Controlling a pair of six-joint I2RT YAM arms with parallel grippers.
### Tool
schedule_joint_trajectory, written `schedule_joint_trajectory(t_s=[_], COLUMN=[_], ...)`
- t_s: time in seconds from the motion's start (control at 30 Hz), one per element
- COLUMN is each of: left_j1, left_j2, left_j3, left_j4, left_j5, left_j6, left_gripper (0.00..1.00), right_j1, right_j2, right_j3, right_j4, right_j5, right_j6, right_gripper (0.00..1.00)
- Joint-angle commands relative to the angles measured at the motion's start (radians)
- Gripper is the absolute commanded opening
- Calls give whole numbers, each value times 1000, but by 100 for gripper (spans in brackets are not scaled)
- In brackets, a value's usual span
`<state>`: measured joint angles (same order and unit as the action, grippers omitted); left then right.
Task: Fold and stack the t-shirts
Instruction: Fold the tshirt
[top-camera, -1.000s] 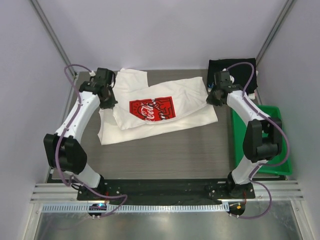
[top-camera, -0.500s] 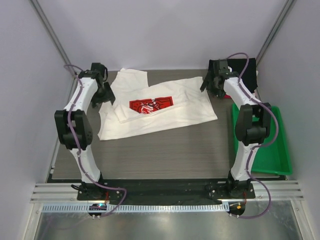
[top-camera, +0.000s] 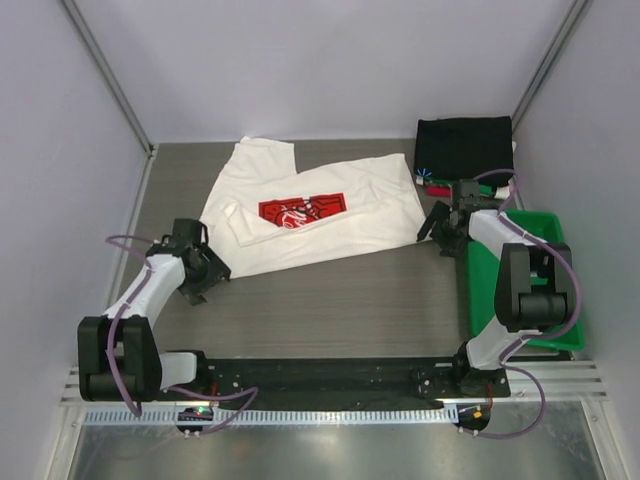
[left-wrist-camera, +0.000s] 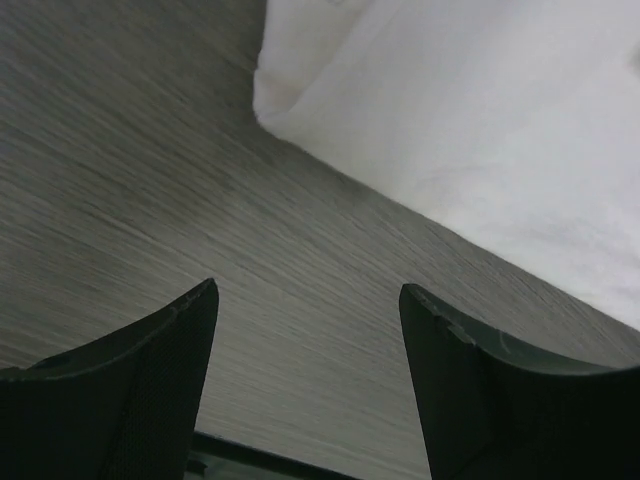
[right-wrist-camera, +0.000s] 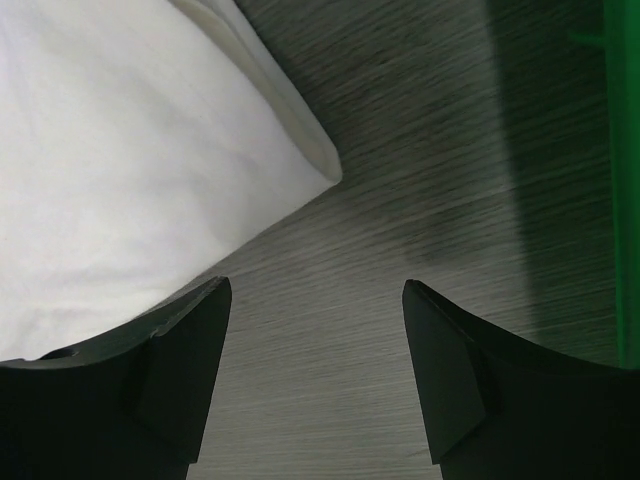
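My left claw and right claw wait empty by the white t-shirt.
Both gape wide just above the table, holding nothing. The shirt lies mid-frame, partly folded. I should pinch its near corners squarely and lift both together. A black t-shirt sits folded upper right.

No legible text
I am seeing white script on the red print of the white t-shirt, too folded for reading.
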<state>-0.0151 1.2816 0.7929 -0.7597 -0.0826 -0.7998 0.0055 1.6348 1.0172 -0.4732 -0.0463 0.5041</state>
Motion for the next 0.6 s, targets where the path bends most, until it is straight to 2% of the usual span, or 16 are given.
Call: schedule_joint_trajectory(t_s=[0.0,0.1,0.4,0.5,0.57], left_j1=[41,44,46,44,44], left_j2=[-82,-131,-231,-235,-229], left_j3=[-100,-184,-270,-296,-317], left_j4=[193,272,361,387,410], left_j5=[0,-12,-115,-138,-152], left_j6=[-151,-205,-269,-297,-308], left_gripper=[74,73,71,68,66], right_j1=[-25,-35,-39,-39,-39], right_j2=[2,28,100,131,143], right_j3=[-8,-8,4,14,17], right_j4=[110,143,231,248,258], right_j5=[-49,-63,-84,-81,-76], right_j6=[2,5,24,31,33], right_gripper=[75,74,73,69,63])
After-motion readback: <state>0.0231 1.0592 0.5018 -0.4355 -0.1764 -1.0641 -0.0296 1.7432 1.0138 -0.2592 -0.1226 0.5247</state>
